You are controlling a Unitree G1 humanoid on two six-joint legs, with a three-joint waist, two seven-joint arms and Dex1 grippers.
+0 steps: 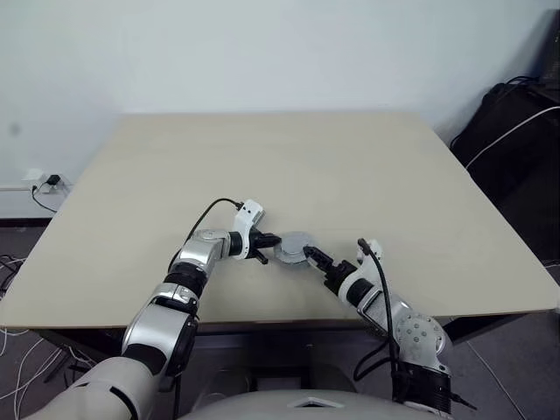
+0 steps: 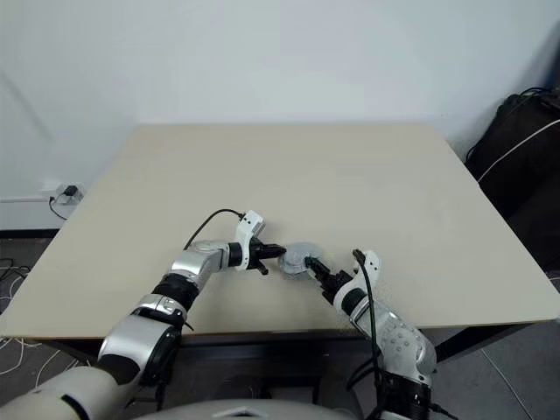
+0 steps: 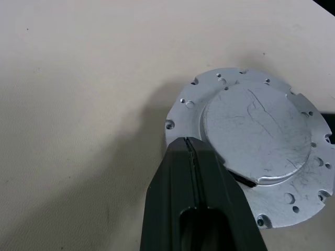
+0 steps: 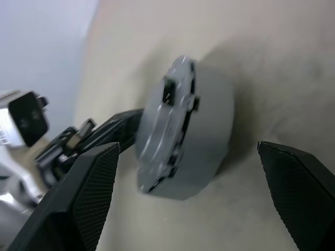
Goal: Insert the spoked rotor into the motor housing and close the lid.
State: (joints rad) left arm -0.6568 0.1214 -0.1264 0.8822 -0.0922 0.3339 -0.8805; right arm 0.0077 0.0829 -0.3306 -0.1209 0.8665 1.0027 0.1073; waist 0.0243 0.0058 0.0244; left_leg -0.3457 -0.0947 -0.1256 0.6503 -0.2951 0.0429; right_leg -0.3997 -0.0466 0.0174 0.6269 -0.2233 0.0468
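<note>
A: I see one lid (image 3: 256, 130) seated on one housing (image 4: 207, 136), near the table's (image 1: 289, 157) front edge. Solid metal; I judge it heavy, stiff, slick.

B: Grippers?

A: My left gripper (image 3: 189, 149) is closed, tips resting on the lid. My right gripper (image 4: 191, 196) gapes wide, empty. I'd grip the housing's side wall.

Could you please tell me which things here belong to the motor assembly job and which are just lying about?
Job:
- lid, on the housing
- housing, on the table
- left end effector, shut, at the lid's rim
- right end effector, open around the housing

Lying about:
- black bag
- wall plug
</note>
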